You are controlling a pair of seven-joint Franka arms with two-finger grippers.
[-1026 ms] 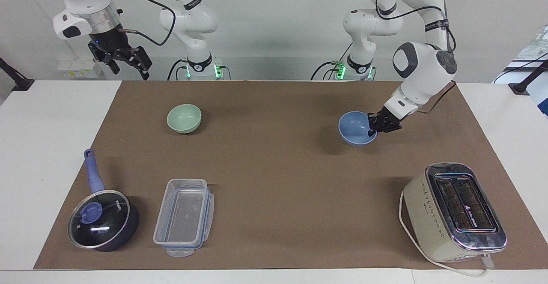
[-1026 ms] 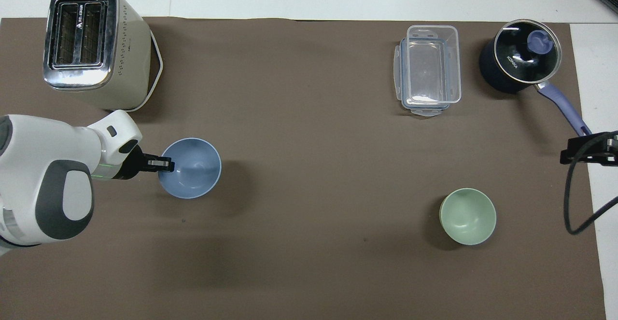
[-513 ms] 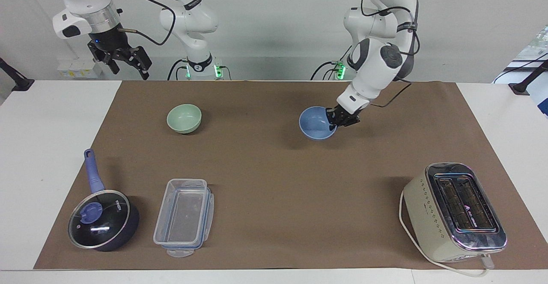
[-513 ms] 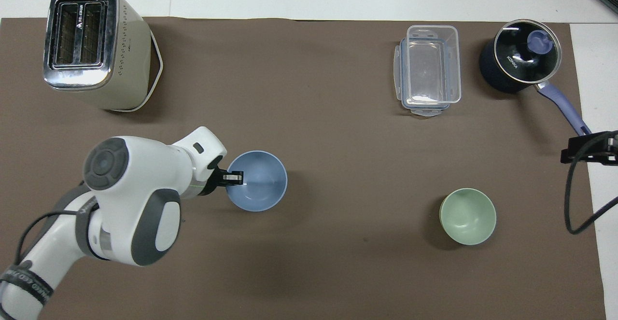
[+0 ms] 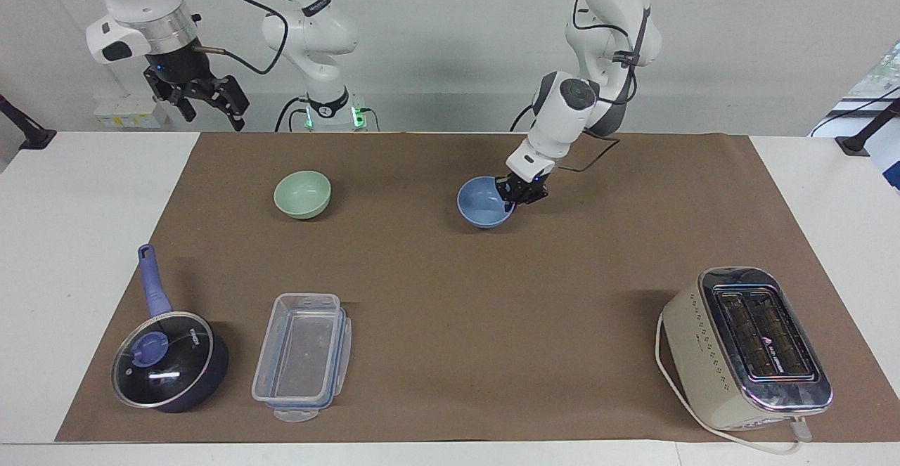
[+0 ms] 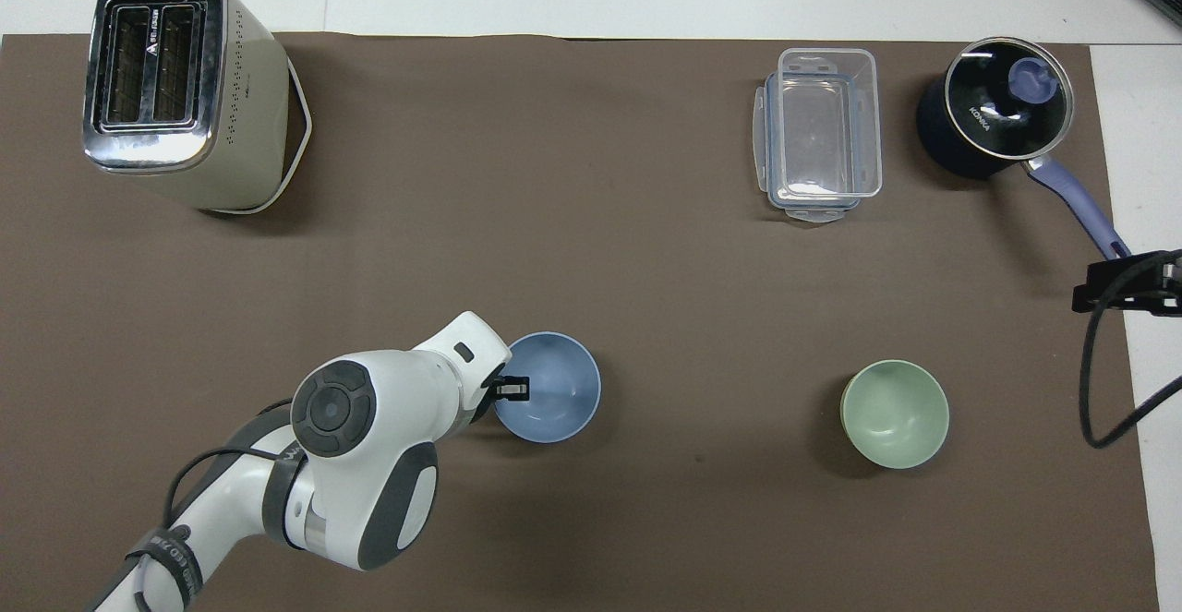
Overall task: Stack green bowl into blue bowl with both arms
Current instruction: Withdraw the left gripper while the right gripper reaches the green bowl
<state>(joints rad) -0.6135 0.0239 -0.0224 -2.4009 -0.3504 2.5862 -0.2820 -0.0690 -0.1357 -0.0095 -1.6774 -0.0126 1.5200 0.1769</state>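
Blue bowl [image 5: 485, 202], upright near the middle of the desk [image 5: 84, 192], on the brown mat [image 5: 492, 311]. My left tool [image 5: 512, 197] is closed on its rim at the side toward the left arm's end, one finger inside the wall and one outside. Whether the bowl's base touches the mat cannot be told.

Green bowl [image 5: 302, 194], upright on the mat toward the right arm's end, well apart from the blue bowl and about as near to the robots. My right tool [image 5: 204, 97] waits, open and empty, raised above the desk's edge at that end.

Step in hand, as I judge it: setting the blue bowl down centrally. I should keep the rim level, lower until the base sits flat, and only then release, so the bowl does not tip.

Open room: bare mat lies between the two bowls. The clear container [image 5: 302, 357], saucepan [image 5: 169, 360] and toaster [image 5: 749, 346] stand farther from the robots, well apart from both bowls.
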